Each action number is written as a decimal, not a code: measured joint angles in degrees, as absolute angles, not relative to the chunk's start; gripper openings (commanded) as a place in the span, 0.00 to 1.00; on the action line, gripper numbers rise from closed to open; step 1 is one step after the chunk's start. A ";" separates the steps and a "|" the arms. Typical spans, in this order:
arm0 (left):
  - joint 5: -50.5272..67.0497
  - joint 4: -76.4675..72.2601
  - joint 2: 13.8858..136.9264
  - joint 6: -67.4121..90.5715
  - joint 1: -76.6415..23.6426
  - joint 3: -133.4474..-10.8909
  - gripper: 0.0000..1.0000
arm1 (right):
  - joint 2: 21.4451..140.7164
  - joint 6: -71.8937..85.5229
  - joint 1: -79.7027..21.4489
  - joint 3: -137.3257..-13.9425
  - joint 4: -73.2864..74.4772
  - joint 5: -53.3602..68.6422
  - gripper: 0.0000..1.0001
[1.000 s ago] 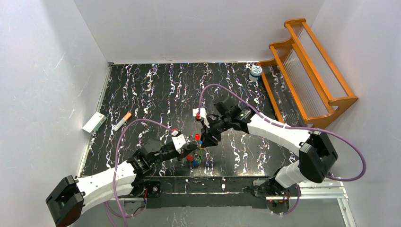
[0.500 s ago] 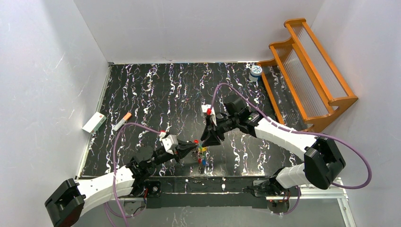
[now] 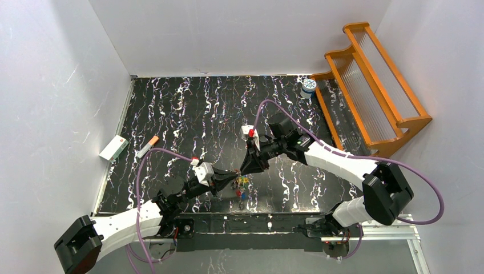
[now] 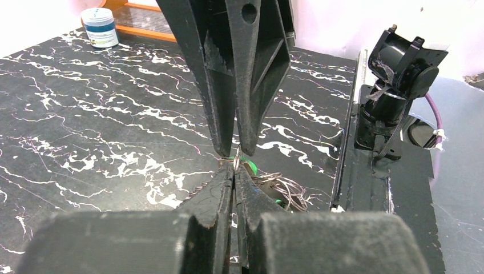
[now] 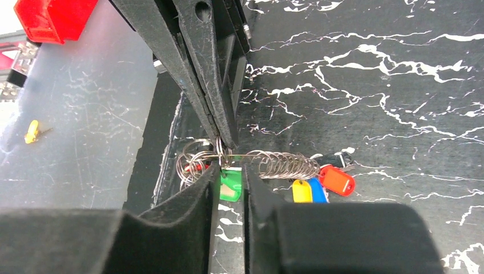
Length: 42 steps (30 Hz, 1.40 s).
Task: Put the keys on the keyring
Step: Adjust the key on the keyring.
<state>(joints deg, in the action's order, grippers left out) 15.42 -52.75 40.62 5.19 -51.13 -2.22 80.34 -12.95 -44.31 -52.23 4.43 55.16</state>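
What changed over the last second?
The left gripper rose and turned toward the keyring; the right gripper shifted slightly right. The keyring and its keys stayed in about the same place. Both tips now meet on it. Jar, rack unmoved.

Overhead camera above the table (image 3: 188, 114); opposed wrist cameras close on one keyring (image 5: 201, 153).

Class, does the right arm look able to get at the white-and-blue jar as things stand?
Likely not yet: the way to the jar is free, but its fingers are closing on the keyring.
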 measured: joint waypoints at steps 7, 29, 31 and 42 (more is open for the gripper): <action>15.11 -52.73 40.62 5.21 -51.11 -2.20 0.00 | 81.01 -12.43 -44.31 -52.23 4.54 55.86 0.01; 14.52 -51.79 40.56 5.21 -51.13 -1.52 0.00 | 84.23 -14.17 -44.38 -51.59 6.63 54.04 0.11; 14.48 -51.79 40.56 5.21 -51.13 -1.52 0.00 | 84.29 -14.72 -44.38 -51.59 7.14 53.93 0.29; 14.39 -53.17 40.29 5.21 -51.13 -1.52 0.00 | 76.99 -16.43 -44.25 -48.75 3.75 50.26 0.51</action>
<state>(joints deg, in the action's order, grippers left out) 14.39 -53.17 40.29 5.21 -51.13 -1.52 76.99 -16.43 -44.25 -48.75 3.75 50.26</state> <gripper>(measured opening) 0.010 0.503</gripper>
